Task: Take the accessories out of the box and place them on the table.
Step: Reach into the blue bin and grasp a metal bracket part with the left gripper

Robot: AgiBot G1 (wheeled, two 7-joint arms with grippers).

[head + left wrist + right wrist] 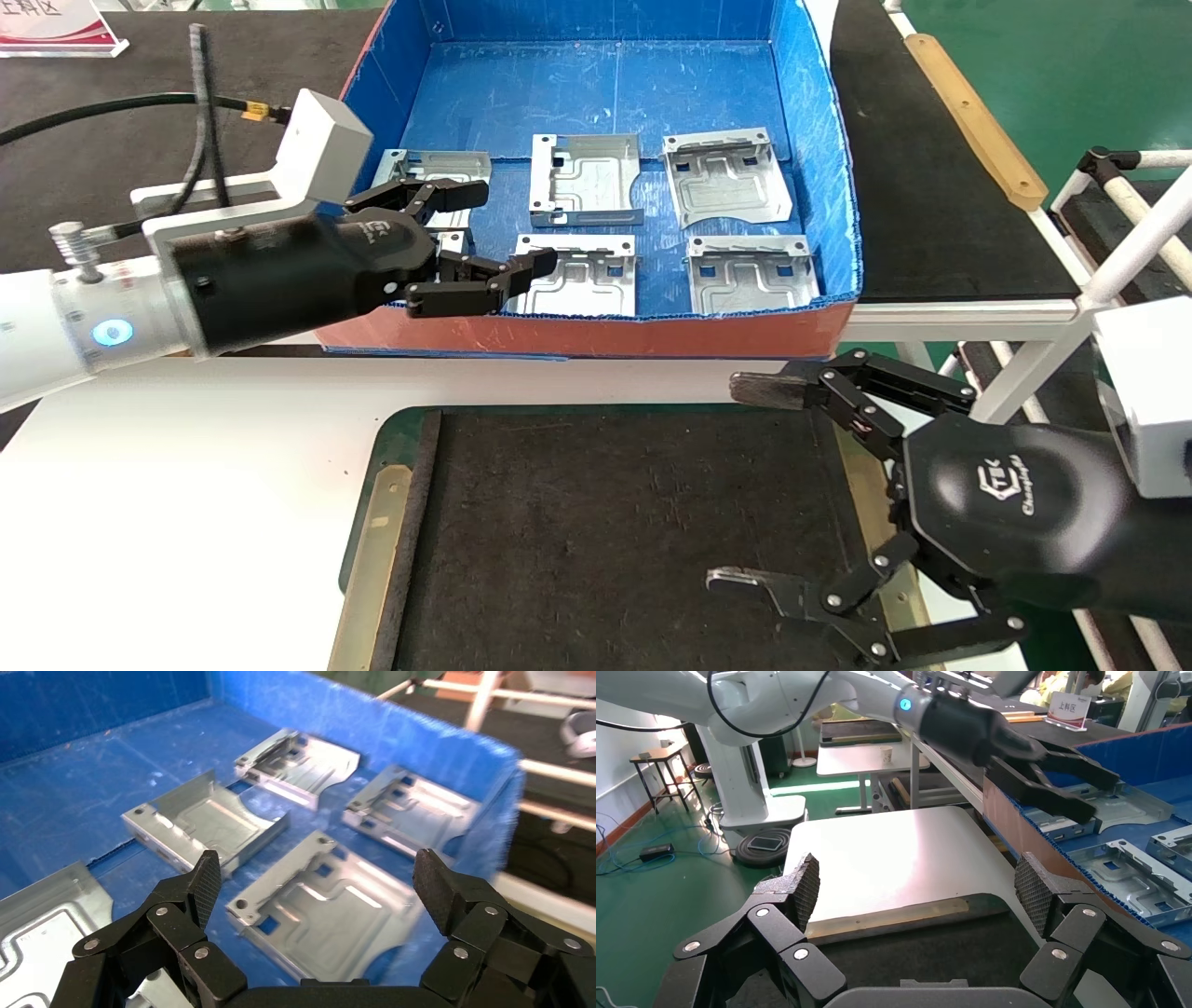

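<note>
The box [596,331], blue inside and orange-red outside, holds silver brackets in two rows: far middle [585,179], far right [726,175], near middle [582,277], near right [752,270]. A far-left one [438,168] and a near-left one are partly hidden by my left gripper [507,228]. That gripper is open and empty above the box's near left part. In the left wrist view [320,881] a bracket [323,906] lies below and between the jaws, untouched. My right gripper [736,485] is open and empty over the right side of the dark mat [605,531] on the white table [186,485].
A black-topped bench [93,112] with a cable [200,102] runs behind and left of the box. White frame tubes [1145,224] stand at the right. The right wrist view shows the mat [933,952], the tabletop [877,853] and the box wall [1018,825].
</note>
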